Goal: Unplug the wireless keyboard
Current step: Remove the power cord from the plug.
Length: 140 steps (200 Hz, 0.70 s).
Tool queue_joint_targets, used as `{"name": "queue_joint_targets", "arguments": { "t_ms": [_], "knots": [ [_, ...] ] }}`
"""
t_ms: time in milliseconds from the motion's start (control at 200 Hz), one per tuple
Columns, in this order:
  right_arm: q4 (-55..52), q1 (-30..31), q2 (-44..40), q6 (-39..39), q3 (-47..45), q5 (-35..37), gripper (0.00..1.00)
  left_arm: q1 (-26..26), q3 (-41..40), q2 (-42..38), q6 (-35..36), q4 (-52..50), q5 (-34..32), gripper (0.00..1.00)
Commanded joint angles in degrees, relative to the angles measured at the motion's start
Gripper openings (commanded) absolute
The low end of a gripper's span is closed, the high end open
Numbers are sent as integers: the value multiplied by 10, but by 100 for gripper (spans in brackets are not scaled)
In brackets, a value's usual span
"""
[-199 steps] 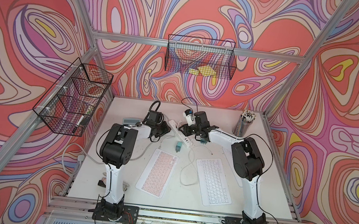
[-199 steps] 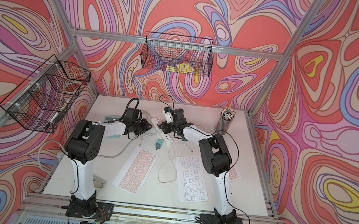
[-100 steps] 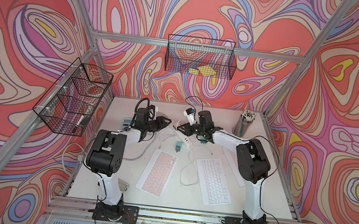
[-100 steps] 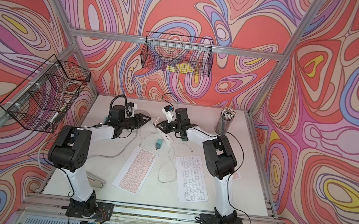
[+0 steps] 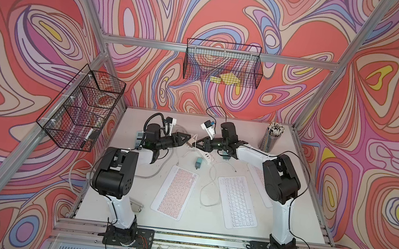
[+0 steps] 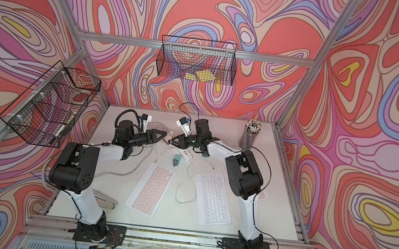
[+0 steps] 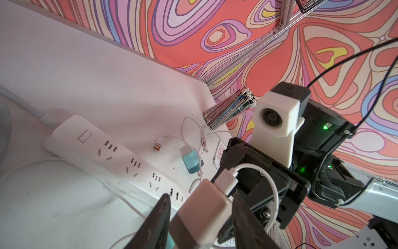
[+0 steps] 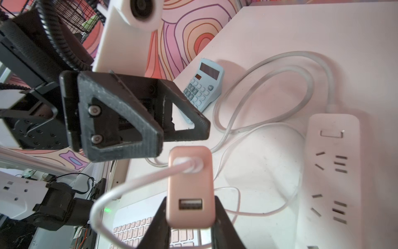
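My right gripper point(image 8: 190, 200) is shut on a pink charger block point(image 8: 190, 187) and holds it above the table. A white cable point(image 8: 129, 183) is plugged into the block's far port; the near port is bare. My left gripper point(image 7: 201, 196) faces it, open, its fingers point(image 7: 159, 217) flanking the block point(image 7: 204, 213) with a gap on one side. In both top views the two grippers point(image 5: 187, 139) point(image 5: 197, 144) meet over the white power strip point(image 5: 204, 156). A pink-keyed keyboard point(image 5: 176, 192) and a white keyboard point(image 5: 236, 202) lie in front, a loose white cable point(image 5: 208, 183) between them.
A teal charger point(image 5: 199, 162) lies by the power strip. A blue calculator point(image 8: 203, 84) sits at the back left, a cup of pencils point(image 5: 271, 139) at the back right. Another keyboard point(image 5: 256, 178) is partly hidden under the right arm. Wire baskets point(image 5: 222, 66) hang on the walls.
The left arm has drawn back and swung its gripper right, up to the charger block, and its jaws have opened. The right gripper has kept its hold but risen and turned.
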Motion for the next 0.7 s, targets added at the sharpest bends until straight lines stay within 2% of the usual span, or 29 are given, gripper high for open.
{"name": "queue_joint_targets", "arguments": {
  "t_ms": [0,190,235,320,501,696],
  "knots": [
    [4,-4,-4,5,19,-46,8,1,-12,-35,44,7,25,49],
    [18,-5,-1,21,22,-94,8,1,-25,-23,1,76,78,50],
    [24,-6,-1,25,21,-100,8,1,-28,-19,-7,88,82,62],
    [33,-10,-6,30,15,-113,8,1,-35,-17,-19,108,90,67],
    [36,-13,-8,34,13,-139,8,0,-38,-17,-37,132,101,64],
    [45,-13,-3,44,13,-169,9,-4,-35,9,-115,237,142,57]
  ]
}}
